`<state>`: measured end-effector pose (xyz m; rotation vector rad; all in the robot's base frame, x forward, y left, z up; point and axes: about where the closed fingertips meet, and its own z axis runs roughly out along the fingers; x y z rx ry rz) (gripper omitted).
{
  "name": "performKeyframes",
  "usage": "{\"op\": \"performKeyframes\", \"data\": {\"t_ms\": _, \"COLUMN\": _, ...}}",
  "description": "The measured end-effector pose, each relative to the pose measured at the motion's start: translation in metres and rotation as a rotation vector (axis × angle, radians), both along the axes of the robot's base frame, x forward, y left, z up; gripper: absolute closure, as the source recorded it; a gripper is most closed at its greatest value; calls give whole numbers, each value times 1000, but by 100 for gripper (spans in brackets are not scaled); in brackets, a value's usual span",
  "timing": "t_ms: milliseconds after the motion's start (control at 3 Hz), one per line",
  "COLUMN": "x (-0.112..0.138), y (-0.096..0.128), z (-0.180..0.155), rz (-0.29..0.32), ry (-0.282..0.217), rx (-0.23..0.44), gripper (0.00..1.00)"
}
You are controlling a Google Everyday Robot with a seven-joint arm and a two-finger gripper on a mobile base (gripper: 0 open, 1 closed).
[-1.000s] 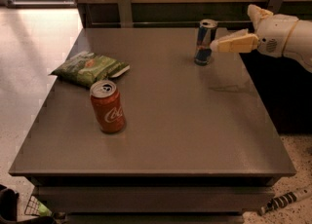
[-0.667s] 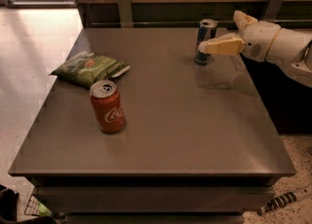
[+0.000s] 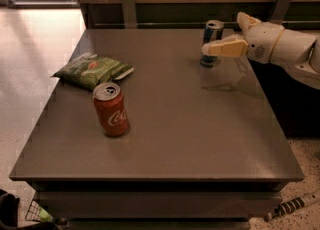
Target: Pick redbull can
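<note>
Redbull can (image 3: 212, 32) stands far right on the table (image 3: 165, 139). Gripper (image 3: 223, 34) is spread, one finger crossing the can's front.

On table (image 3: 200, 139), far right: redbull can (image 3: 211, 35) upright. Reaching in from the right, gripper (image 3: 222, 35), one finger (image 3: 225, 49) across the can's front. Left of centre: cola can (image 3: 111, 110) upright; behind it, toward left edge, chip bag (image 3: 92, 69) lying flat.

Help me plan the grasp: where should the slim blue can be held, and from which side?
Grip the slim can around its middle, level, from the side where the gripper is. It stands upright, round and narrow, with nothing else close by.
</note>
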<state>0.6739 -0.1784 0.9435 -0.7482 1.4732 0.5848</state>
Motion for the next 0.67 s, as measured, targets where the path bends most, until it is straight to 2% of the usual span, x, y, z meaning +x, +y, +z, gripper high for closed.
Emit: {"op": "performKeyframes", "data": {"t_ms": 667, "x": 31, "y": 3, "z": -36, "rz": -3, "ry": 18, "rx": 24, "gripper": 0}}
